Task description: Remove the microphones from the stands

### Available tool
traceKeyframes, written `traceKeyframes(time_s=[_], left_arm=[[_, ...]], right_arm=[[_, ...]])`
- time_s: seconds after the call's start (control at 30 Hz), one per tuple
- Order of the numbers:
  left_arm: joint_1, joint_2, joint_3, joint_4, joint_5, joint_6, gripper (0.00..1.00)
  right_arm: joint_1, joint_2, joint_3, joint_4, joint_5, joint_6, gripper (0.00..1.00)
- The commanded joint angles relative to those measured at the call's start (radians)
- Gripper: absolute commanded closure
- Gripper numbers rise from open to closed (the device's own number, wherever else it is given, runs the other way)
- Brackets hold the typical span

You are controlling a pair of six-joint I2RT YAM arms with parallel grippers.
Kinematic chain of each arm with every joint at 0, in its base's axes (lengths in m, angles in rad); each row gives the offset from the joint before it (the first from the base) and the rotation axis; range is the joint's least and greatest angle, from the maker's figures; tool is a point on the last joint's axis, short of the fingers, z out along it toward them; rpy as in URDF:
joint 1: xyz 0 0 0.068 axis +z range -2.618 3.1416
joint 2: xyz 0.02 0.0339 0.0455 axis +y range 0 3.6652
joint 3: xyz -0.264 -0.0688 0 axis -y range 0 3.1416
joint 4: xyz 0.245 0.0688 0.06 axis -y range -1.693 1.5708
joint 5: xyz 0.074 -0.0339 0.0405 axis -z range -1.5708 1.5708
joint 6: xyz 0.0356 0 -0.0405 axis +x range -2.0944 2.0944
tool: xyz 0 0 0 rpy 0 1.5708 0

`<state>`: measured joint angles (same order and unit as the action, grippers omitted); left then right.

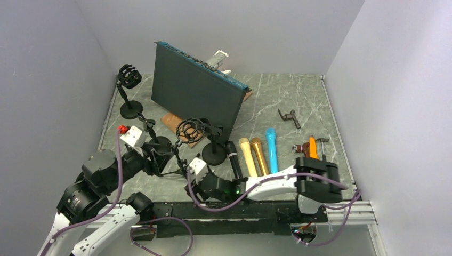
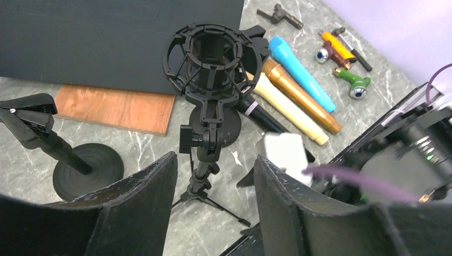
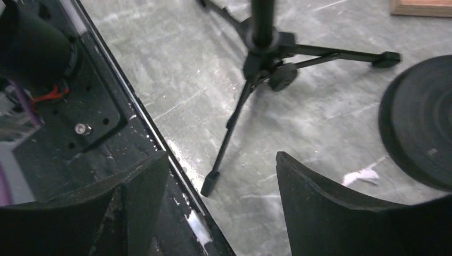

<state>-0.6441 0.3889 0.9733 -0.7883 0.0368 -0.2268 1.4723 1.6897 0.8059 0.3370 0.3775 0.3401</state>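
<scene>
Left wrist view: the left hand [image 2: 214, 160] is held apart, with the shock-mount stand [image 2: 208, 64] seen just ahead between its fingers. The right hand [image 3: 219, 160] is likewise spread, nothing clamped. The black microphone [image 1: 233, 160] is laid on the desk [image 1: 298, 96] just beside it.

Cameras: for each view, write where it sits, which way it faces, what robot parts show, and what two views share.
Top external: above and behind the bases, facing down at the table; left arm and right arm show.
Left wrist: on the left arm, facing mount and microphones; its fingers show.
Right wrist: low over the table, facing the tripod; its fingers show.
Shared: both wrist views show the tripod.
</scene>
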Motion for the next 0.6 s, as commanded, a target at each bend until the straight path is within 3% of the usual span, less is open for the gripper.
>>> traceKeyframes(time_s=[0.0, 0.13, 0.3, 0.57], left_arm=[[-0.001, 0.04, -0.011, 0.004, 0.013, 0.011, 0.44], [-0.001, 0.056, -0.031, 0.04, 0.029, -0.001, 0.5], [0.0, 0.052, -0.059, 0.053, 0.027, -0.008, 0.5], [-0.001, 0.024, -0.101, 0.067, 0.007, -0.025, 0.51]], right_arm=[[-0.085, -0.166, -0.084, 0.12, -0.145, 0.144, 0.24], [-0.221, -0.216, -0.146, 0.266, -0.392, 0.28, 0.27], [-0.318, -0.171, -0.136, 0.415, -0.572, 0.341, 0.33], [-0.346, -0.132, -0.092, 0.468, -0.586, 0.359, 0.38]])
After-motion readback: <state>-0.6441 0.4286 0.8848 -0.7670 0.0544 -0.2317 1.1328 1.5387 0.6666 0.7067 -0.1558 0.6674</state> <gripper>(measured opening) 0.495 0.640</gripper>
